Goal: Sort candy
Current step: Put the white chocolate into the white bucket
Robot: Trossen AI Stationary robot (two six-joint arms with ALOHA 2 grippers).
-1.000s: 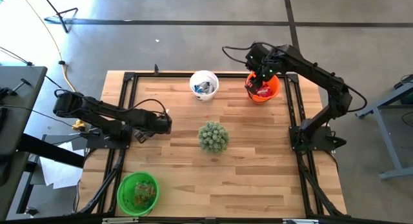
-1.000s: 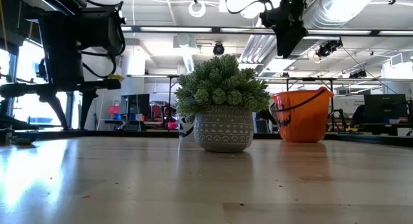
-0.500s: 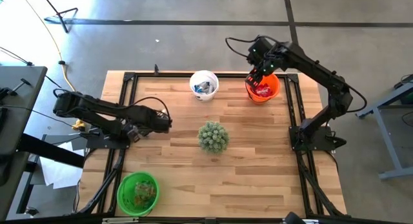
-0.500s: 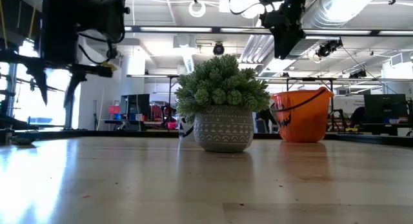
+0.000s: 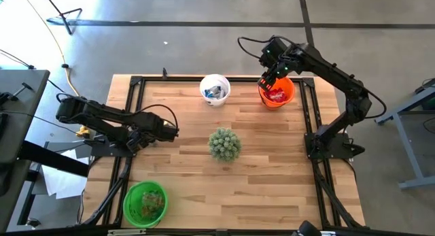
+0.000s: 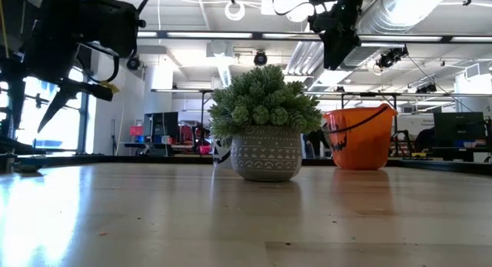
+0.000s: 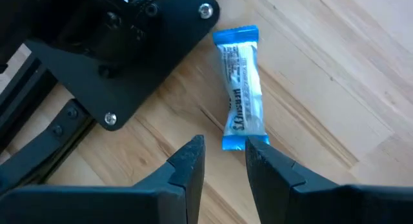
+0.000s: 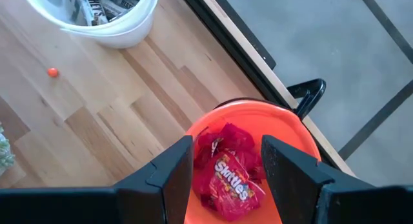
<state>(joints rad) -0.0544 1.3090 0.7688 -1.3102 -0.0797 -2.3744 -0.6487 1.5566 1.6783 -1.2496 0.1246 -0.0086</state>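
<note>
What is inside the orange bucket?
The orange bucket holds shiny red candy packets, one reading Skittles, with the open right gripper above them. Anything beneath that pile is covered, so the bucket's bottom cannot be seen.

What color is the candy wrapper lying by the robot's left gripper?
The candy bar is white with bright blue ends; the left wrist view shows it best.

Blue-and-white wrapped candy bar (image 7: 242, 88) flat on the wood, shiny red candy packets (image 8: 230, 172) piled in orange bucket (image 8: 303, 137)
</note>
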